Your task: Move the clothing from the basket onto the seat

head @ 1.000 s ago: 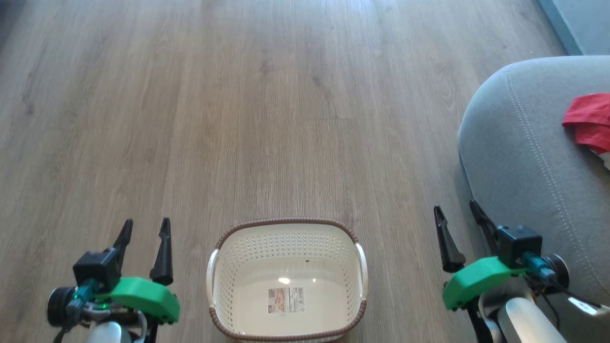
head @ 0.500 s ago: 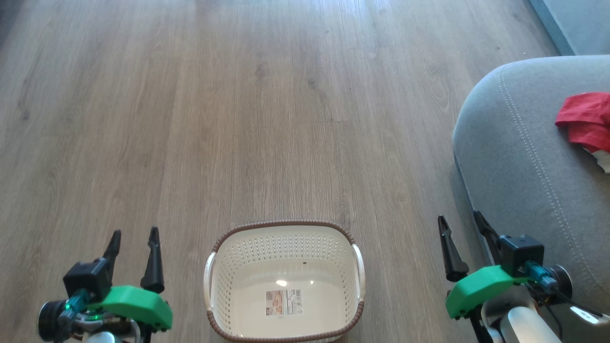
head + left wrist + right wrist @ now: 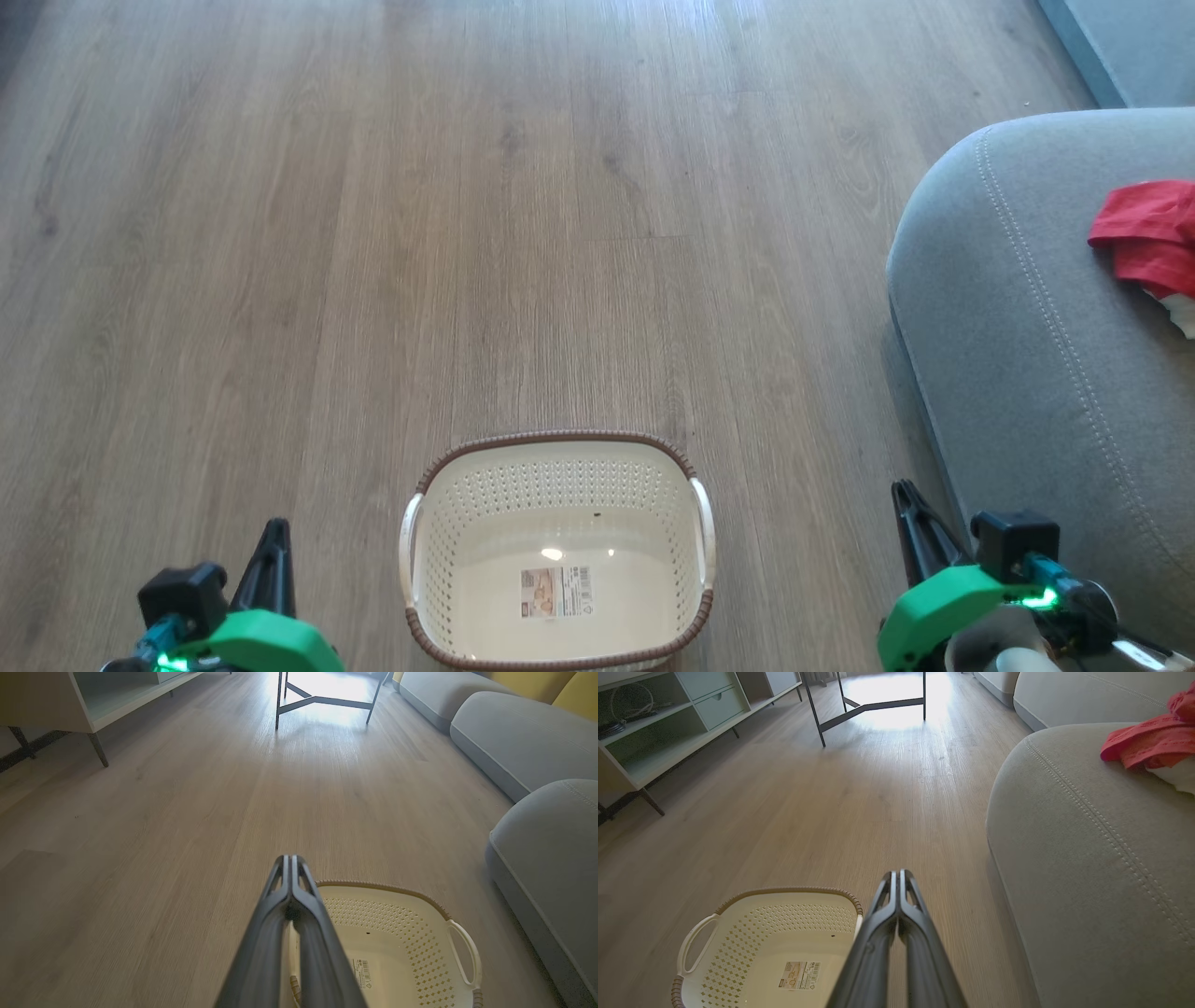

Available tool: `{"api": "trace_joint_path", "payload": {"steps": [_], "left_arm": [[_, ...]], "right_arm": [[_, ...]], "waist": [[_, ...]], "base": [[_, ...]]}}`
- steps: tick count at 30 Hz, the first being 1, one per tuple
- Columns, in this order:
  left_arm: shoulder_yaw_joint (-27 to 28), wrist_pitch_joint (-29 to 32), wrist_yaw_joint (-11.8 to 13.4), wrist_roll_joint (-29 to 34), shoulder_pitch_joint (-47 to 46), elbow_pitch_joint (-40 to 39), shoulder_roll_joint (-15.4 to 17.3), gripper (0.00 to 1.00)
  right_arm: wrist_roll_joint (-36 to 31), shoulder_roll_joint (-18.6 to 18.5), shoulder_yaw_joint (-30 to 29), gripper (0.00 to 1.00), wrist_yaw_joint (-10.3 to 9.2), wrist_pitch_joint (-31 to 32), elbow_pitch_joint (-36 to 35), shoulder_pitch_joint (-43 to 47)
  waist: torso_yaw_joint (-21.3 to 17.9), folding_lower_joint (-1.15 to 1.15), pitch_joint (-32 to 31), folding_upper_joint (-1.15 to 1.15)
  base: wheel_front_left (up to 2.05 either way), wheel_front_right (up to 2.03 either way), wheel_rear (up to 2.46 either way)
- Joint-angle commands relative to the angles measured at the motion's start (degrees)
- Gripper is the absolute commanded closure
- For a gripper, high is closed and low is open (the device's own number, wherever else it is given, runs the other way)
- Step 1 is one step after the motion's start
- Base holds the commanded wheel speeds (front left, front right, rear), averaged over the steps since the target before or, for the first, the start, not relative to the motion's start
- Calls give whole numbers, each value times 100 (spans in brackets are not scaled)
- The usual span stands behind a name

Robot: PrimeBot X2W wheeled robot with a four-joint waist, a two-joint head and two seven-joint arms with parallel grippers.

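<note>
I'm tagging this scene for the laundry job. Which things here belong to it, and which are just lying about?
Part of the job:
- the basket, nothing in it but a label
- the clothing, lying on the seat
- the seat

Just around:
- black-legged table
- shelf cabinet
- yellow cushions
</note>
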Motion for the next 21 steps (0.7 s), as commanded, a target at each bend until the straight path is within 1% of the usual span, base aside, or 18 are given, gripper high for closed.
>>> {"api": "trace_joint_path", "payload": {"steps": [1,21], "left_arm": [[52,22,-2,-138,-291,-184,23,100],[48,340,-9,-1574,-368,-360,28,100]], "right_arm": [[147,6,-67,100,2,19,-201,-226],[1468,43,-323,100,8,343,-312,-275]], "waist": [[3,0,1,0],[29,0,17,0]], "base": [[0,0,0],[0,0,0]]}}
